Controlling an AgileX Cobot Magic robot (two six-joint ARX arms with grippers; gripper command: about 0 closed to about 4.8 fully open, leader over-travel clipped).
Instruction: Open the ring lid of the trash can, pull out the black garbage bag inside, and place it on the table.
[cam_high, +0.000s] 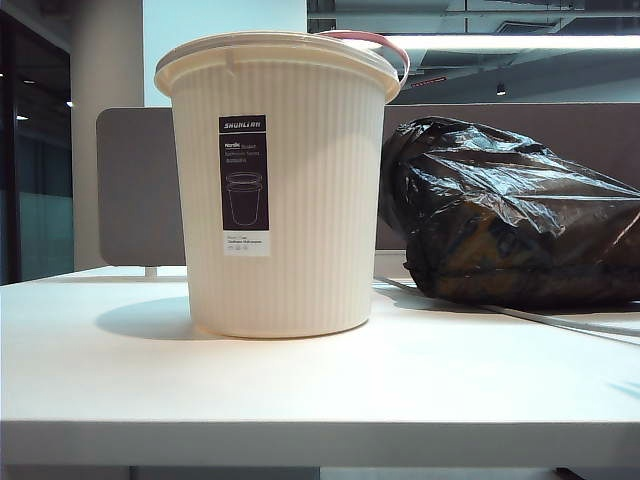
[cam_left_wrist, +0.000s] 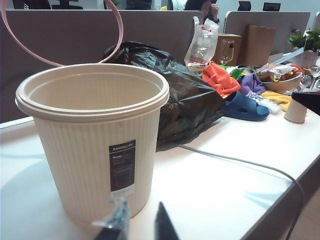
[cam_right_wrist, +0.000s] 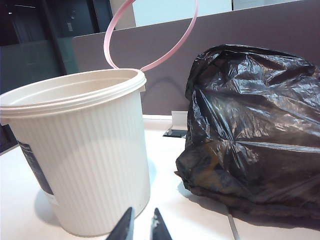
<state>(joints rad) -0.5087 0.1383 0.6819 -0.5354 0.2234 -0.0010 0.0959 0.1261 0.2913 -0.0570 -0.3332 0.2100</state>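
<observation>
Bag out, bin empty: task looks finished, with only arms to park.
Glossy crinkled black garbage bag (cam_right_wrist: 252, 130) lies on the white tabletop (cam_high: 300, 385) beyond both grippers' jaws, beside the cream ribbed trash can (cam_left_wrist: 95, 145); its thin pink ring lid (cam_right_wrist: 150, 35) stands raised. Left gripper (cam_left_wrist: 137, 225) and right gripper (cam_right_wrist: 141, 227) hover close before the can, jaws nearly pressed together, pinching nothing.

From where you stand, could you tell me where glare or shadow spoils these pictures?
Exterior view: a bright ceiling strip light blows out; the cream ribbed plastic trash can casts a soft shadow on the white table. Right wrist view: the glossy crinkled black garbage bag shows sheen. Left wrist view: the left gripper is blurred.
</observation>
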